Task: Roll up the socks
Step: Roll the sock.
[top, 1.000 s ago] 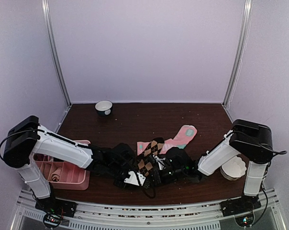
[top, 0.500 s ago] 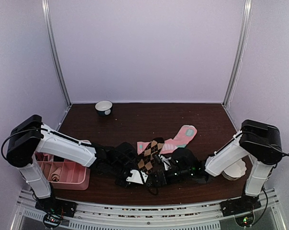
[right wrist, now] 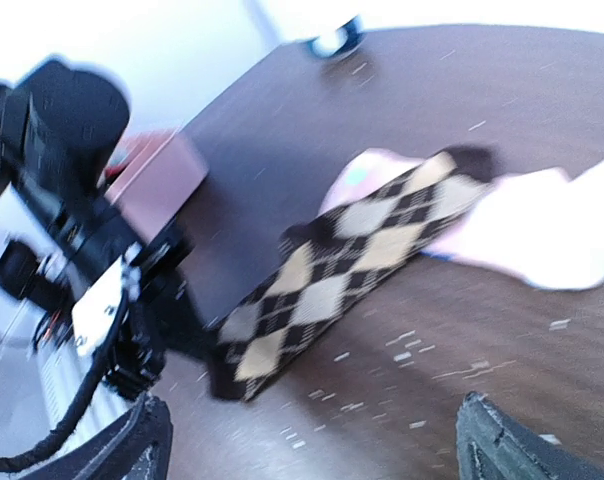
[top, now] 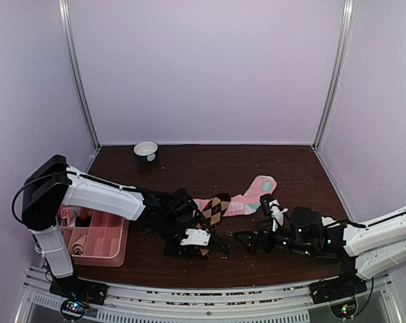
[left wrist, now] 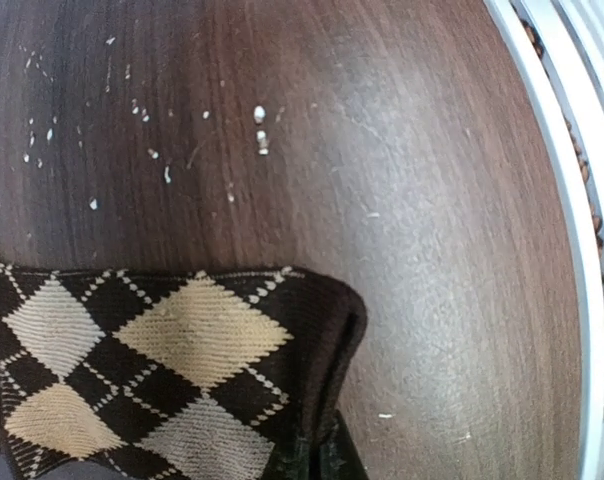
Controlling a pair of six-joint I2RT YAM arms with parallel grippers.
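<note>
The brown-tan-black argyle sock (top: pixel 214 210) lies on the dark table, with one end across the pink and mint sock (top: pixel 254 194). My left gripper (top: pixel 204 249) is shut on the argyle sock's near dark end. In the left wrist view that sock (left wrist: pixel 147 360) fills the lower left, and its folded edge is pinched at the gripper (left wrist: pixel 327 462). My right gripper (top: pixel 247 240) stands open to the right of the socks, apart from them. In the blurred right wrist view the gripper (right wrist: pixel 312 450) has bare table between its fingers, and the argyle sock (right wrist: pixel 352 260) and pink sock (right wrist: pixel 542 225) lie beyond.
A pink divided tray (top: pixel 122 232) sits at the near left beside the left arm. A small white bowl (top: pixel 146 150) stands at the back left. Pale crumbs (left wrist: pixel 260 128) dot the table. The table's white front rail (left wrist: pixel 567 200) runs close to the left gripper.
The right gripper has opened, let go of the argyle sock and drawn back to the right. The left gripper has shut on the sock's near end.
</note>
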